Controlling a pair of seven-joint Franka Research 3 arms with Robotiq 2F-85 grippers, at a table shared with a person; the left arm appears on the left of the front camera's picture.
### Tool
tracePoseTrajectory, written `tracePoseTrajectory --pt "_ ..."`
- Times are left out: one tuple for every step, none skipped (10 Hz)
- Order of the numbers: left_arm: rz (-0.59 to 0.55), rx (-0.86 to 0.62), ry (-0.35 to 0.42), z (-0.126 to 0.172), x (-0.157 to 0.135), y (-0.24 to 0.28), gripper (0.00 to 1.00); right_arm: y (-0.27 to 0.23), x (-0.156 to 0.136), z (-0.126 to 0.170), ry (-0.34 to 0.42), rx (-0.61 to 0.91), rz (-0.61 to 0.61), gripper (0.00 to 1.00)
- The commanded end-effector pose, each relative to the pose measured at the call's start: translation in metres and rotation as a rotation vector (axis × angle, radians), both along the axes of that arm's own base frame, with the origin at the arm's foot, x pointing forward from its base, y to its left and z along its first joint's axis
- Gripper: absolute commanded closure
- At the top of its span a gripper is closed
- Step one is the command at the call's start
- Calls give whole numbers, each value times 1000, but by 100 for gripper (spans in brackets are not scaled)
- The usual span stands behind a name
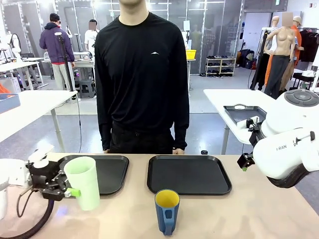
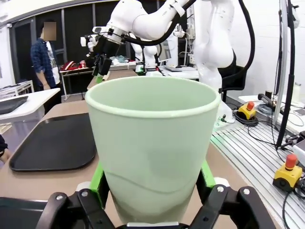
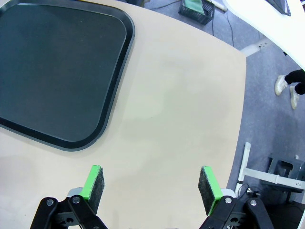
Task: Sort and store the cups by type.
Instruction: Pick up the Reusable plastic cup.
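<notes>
Gripping mint-green tumbler [image 1: 83,181] side-on in left gripper [image 1: 79,192], green pads [image 2: 97,180] pressed on opposite sides of lower wall, mouth up. Likely held low and upright for a steady set-down on a tray. Positioned at robot's left, just in front of near corner of left black tray [image 1: 114,174], leaning slightly. Lifted clear of table.

Standing upright on tabletop near front edge, about mid-table: dark blue mug [image 1: 167,209], yellow inside, handle toward camera. In front of right black tray [image 1: 189,174], apart from it, no gripper on it. Probably one tray per cup type, with nothing on either yet.

Right gripper [image 3: 152,183] with jaws spread wide, nothing between, hanging over bare tabletop beside right tray's edge. Probably parked clear while left arm works.

Surface: light wood-tone table [image 1: 259,209], smooth, matte. At far side, person [image 1: 142,74] in black long sleeves, hands down at table edge, not joining in.

Room: open lab space, white tables, shelving, other people farther off. To one side, metal-framed bench with cables and emergency-stop button [image 2: 290,164].
</notes>
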State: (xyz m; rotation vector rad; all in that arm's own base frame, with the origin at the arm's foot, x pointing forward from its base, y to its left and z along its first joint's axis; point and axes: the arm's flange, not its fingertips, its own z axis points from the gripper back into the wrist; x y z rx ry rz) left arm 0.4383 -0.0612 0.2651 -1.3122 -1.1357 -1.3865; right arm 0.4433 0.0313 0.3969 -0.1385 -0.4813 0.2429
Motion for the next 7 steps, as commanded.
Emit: tracePoseTrajectory --pt "43 33 23 13 -21 7 72 0 0 -1 1 0 0 0" --pt "64 44 30 16 -27 17 72 0 0 -1 1 0 0 0" --pt "81 57 29 19 -28 24 72 0 0 -1 1 0 0 0" --pt "95 64 24 21 -30 29 72 0 0 -1 1 0 0 0" --pt "54 8 15 8 -22 21 72 0 0 -1 1 0 0 0" --pt "54 8 15 8 -22 21 72 0 0 -1 1 0 0 0" --pt "54 8 15 8 -22 21 72 0 0 -1 1 0 0 0"
